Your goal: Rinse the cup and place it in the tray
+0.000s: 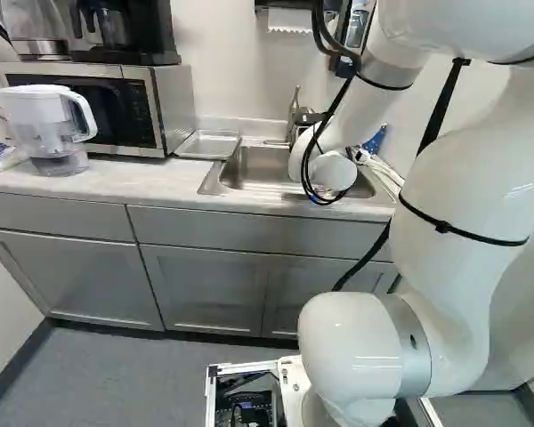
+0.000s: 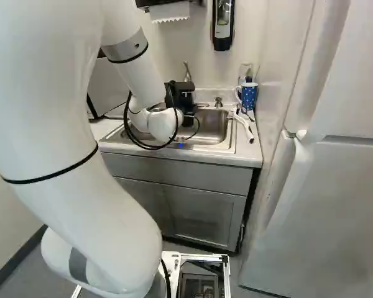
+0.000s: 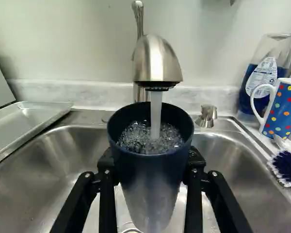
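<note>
Nearest, in front of the sink [image 2: 214,129]: white arm [image 1: 454,222], arched forward toward the basin. To the right of the sink: tall white refrigerator [image 2: 323,217]. Beneath the sink: grey cabinets [image 1: 200,285], set under a pale counter [image 1: 151,182]. Well to the left of the sink, on the same counter: clear water pitcher [image 1: 53,116] with a white top and handle. Over the sink's basin: black gripper [image 2: 181,102], with jaws clamped on the cup [image 3: 150,194] from two opposite sides. Held upright above the basin; dark blue at the rim, paler toward the foot. Inside the cup, lying below the rim: bubbling water [image 3: 148,141], fed by a narrow stream [image 3: 155,116]. Along the sink's right edge: white-handled brush [image 2: 244,124], with dark blue and white bristles. Just left of the sink: shallow metal tray [image 3: 29,121], resting on the counter; farther left, silver-and-black microwave [image 1: 116,107]. At the sink's back edge: metal faucet [image 3: 157,63], placed directly over the cup. Near the sink's back right corner: blue mug [image 3: 283,109] with coloured dots; behind it, clear bottle [image 3: 264,73] of blue liquid. On the wall above the sink: white paper towel [image 2: 170,11] and, farther right, black dispenser [image 2: 222,37].
</note>
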{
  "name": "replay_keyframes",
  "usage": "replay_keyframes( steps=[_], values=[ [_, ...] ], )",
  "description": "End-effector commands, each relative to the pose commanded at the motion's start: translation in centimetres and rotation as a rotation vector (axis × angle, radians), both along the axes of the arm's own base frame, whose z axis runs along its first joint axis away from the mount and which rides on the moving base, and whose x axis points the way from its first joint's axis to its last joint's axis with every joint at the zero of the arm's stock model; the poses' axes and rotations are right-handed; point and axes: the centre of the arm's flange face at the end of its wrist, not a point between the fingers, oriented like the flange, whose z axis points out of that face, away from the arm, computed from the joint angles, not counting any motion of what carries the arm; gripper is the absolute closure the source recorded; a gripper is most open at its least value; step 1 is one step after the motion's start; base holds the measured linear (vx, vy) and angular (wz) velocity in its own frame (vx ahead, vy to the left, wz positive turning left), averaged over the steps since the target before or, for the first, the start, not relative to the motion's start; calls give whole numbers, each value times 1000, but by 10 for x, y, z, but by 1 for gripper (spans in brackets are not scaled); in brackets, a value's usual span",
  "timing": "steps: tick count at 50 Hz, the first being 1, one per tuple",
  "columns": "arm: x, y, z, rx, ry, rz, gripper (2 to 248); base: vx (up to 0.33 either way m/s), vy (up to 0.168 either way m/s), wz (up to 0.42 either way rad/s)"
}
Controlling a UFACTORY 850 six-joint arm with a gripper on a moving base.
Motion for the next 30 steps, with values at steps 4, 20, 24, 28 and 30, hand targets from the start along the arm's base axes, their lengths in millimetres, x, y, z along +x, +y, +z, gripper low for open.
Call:
replay_keyframes(
  steps=[4, 20, 24, 28, 30],
  values=[
    [0, 0, 0, 0, 0, 0, 125, 0, 0, 0],
    [0, 0, 0, 0, 0, 0, 125, 0, 0, 0],
    [0, 2, 0, 0, 0, 4, 125, 0, 0, 0],
    [0, 6, 0, 0, 0, 13, 125, 0, 0, 0],
    [0, 9, 0, 0, 0, 19, 125, 0, 0, 0]
  ],
)
